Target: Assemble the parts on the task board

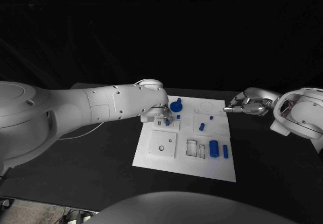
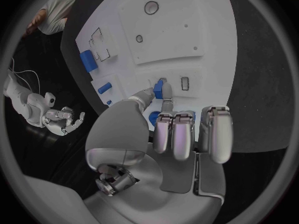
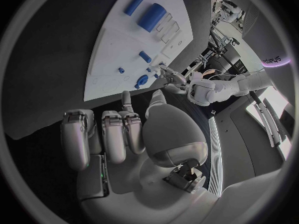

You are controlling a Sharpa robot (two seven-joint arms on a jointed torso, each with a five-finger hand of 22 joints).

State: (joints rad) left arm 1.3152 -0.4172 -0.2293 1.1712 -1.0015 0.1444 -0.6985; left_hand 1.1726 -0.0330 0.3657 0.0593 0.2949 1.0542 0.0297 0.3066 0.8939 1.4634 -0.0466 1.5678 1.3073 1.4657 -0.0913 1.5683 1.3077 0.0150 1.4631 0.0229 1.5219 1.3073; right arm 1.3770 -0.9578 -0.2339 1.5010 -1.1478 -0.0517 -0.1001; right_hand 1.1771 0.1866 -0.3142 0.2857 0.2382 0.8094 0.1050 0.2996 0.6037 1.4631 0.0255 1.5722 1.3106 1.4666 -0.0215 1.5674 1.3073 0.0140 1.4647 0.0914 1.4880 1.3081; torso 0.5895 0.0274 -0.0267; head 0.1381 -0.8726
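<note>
The white task board (image 1: 153, 156) lies in the middle of the black table. My left hand (image 1: 160, 115) hovers over the board's far left part and pinches a small blue part (image 2: 159, 88) between thumb and a finger, right at a small slot; its other fingers are curled. A round blue part (image 1: 176, 106) stands just beyond that hand. A thick blue cylinder (image 1: 213, 148) and a thinner one (image 1: 225, 151) lie near the board's right edge. My right hand (image 1: 245, 105) hangs off the board's far right corner, fingers curled in, holding nothing.
Two small blue pegs (image 1: 201, 126) (image 1: 211, 118) stand in the board's right half. Rectangular recesses (image 1: 196, 148) and a square plate with a hole (image 1: 162, 143) take up the near half. Bare black table (image 1: 101, 163) surrounds the board.
</note>
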